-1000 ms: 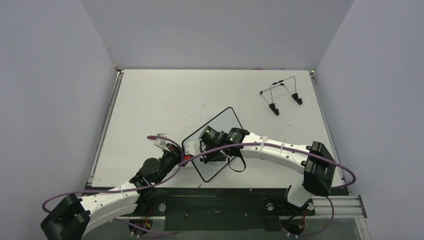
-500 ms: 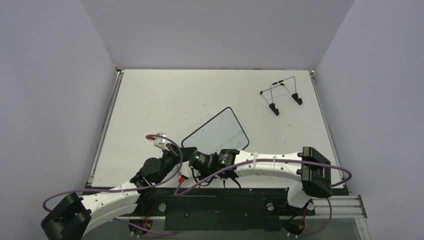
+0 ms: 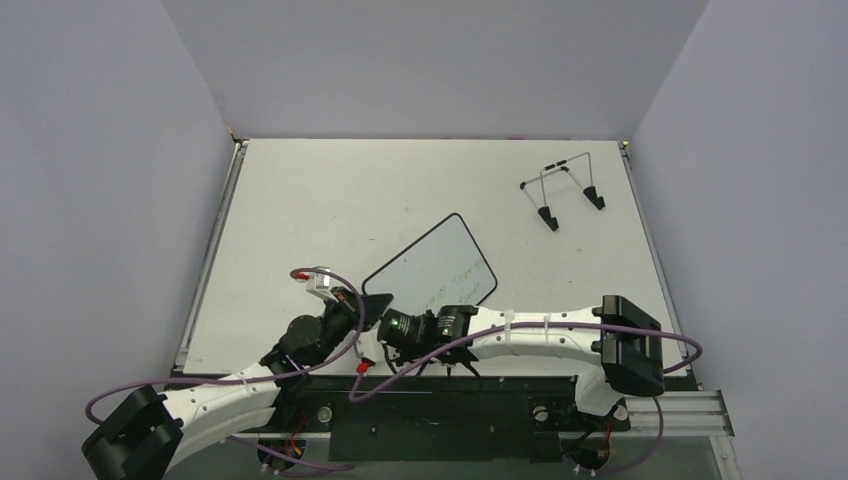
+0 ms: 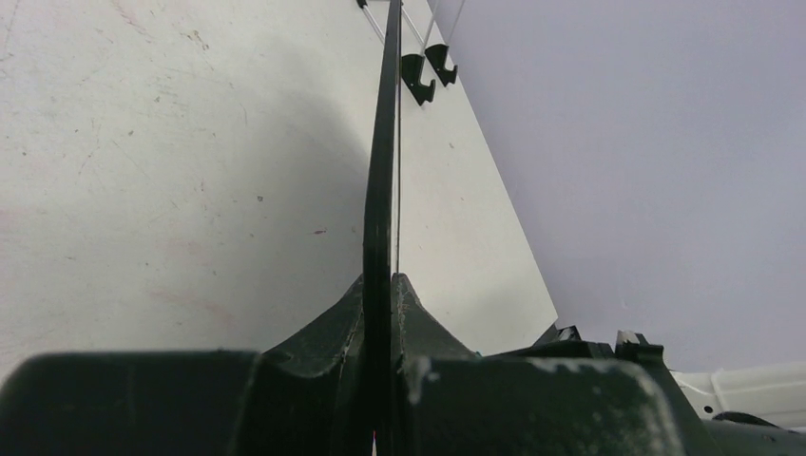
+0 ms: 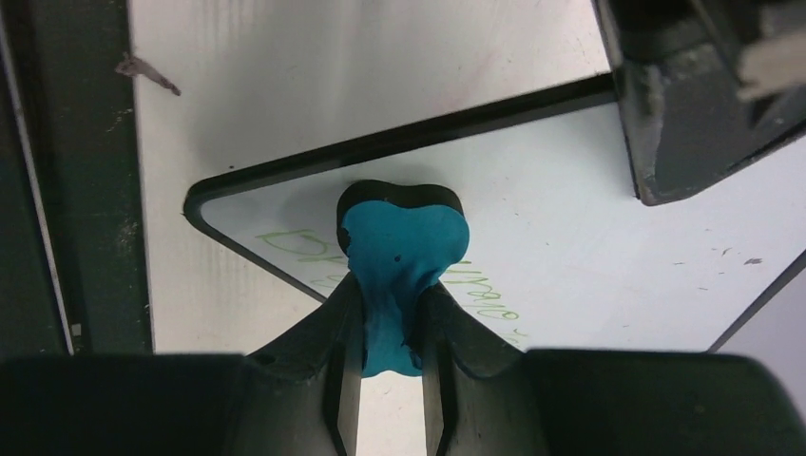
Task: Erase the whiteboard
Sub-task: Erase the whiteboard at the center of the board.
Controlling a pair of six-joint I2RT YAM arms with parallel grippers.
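Pulled back to the near corner, the right gripper (image 5: 388,302) pinches a blue bone-shaped eraser (image 5: 404,237) on the stiff, light-looking white whiteboard (image 3: 445,262) near the pale table's (image 3: 330,200) front, its edge squeezed by the left gripper (image 4: 382,285)

Looks like a robotics lab test cell: plain grey walls (image 3: 100,220) boxing in a white table (image 3: 320,190), aluminium rail (image 3: 690,408) up front, purple cables (image 3: 698,350) looping around

Whiteboard (image 3: 445,262) held above table (image 3: 330,200), near middle; wire stand (image 3: 562,189) well behind, right.
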